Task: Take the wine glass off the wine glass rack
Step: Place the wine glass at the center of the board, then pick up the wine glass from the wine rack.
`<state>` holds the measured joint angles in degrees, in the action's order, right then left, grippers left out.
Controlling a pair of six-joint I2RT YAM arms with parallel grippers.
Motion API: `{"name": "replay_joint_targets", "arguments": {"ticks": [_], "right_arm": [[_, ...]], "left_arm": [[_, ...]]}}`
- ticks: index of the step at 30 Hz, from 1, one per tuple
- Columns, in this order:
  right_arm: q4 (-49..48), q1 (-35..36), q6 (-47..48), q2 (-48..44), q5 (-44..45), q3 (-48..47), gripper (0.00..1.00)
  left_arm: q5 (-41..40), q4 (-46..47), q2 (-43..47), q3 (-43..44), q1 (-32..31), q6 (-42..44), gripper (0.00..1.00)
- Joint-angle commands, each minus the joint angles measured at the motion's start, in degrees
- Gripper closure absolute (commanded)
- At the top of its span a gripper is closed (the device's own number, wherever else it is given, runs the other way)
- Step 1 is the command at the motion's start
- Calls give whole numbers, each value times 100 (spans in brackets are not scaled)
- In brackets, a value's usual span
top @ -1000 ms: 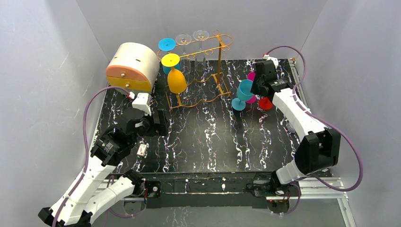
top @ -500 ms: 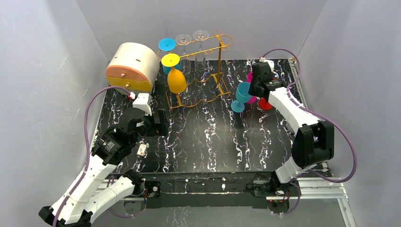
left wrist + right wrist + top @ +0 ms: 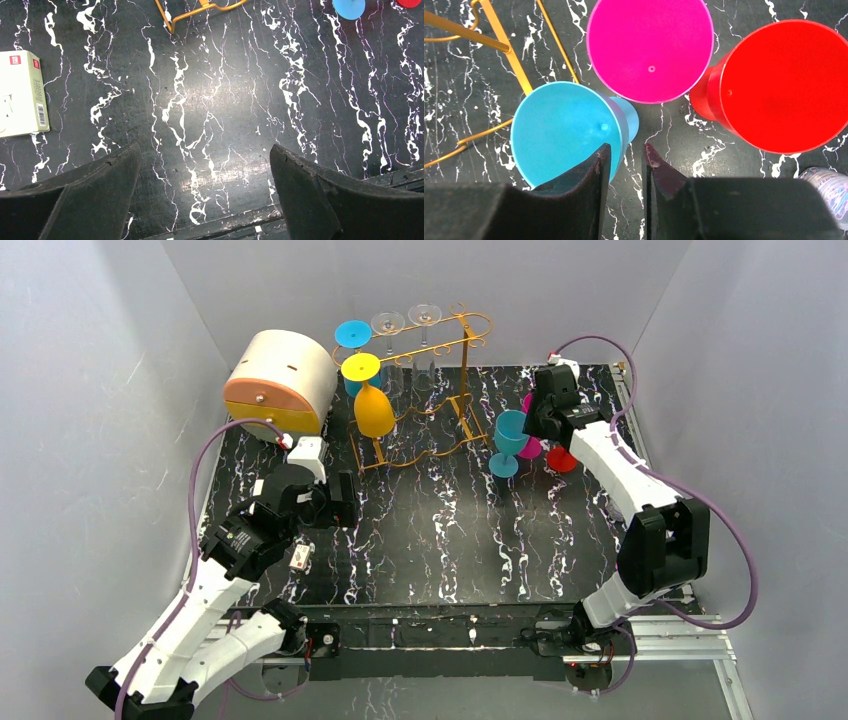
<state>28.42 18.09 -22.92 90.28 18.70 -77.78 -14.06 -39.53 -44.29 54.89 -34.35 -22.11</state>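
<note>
1. I judge the step in hand to be the set-down. A blue glass (image 3: 564,130) stands upright on the black marbled table (image 3: 440,530), off the rack (image 3: 464,380) and just to its right.
2. A pink glass (image 3: 650,50) and a red glass (image 3: 784,85) stand close beside the blue one, on its right.
3. The right gripper (image 3: 624,147) points down at a slant over the blue glass. Its fingers are parted only a little. One finger appears to sit inside the bowl and the other outside, with the rim between them. I cannot tell whether either finger touches the rim, but I see no pinch.
4. The right arm reaches from its base at the near right edge, elbow raised, with the forearm stretched toward the far side of the table.
5. The next move, as I judge it, calls for spreading the fingers wider, then lifting straight up. Any sideways drift could tip the blue glass into its neighbours.
6. The left gripper (image 3: 205,150) hangs spread wide over bare table in front of the rack, holding nothing. Its arm is folded at the elbow. A small white box (image 3: 20,95) lies on the table nearby.
7. A yellow glass (image 3: 374,412) hangs upside down on the rack.
</note>
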Motion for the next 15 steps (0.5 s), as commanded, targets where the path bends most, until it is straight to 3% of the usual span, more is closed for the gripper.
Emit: {"name": "replay_joint_targets", "arguments": {"ticks": [1,4,8,11,15], "right_arm": [[-104,-7,88,-365,-161,-407,63],[-33,-2,58,-508,-402,-570,58],[-334,-2,-335,-926,-1406,-480,39],[-965,0,-918,-1428,-2242,-4,29],[-2389,-3,-2234,-2081,-3534,1058,26]], "left_arm": [[-118,-111,27,166,-10,-1,2],[-159,-100,27,142,-10,-12,2],[-308,32,6,-34,-10,-80,2],[-402,111,-112,-79,-10,-87,2],[-494,248,-359,-119,-6,-215,2]]}}
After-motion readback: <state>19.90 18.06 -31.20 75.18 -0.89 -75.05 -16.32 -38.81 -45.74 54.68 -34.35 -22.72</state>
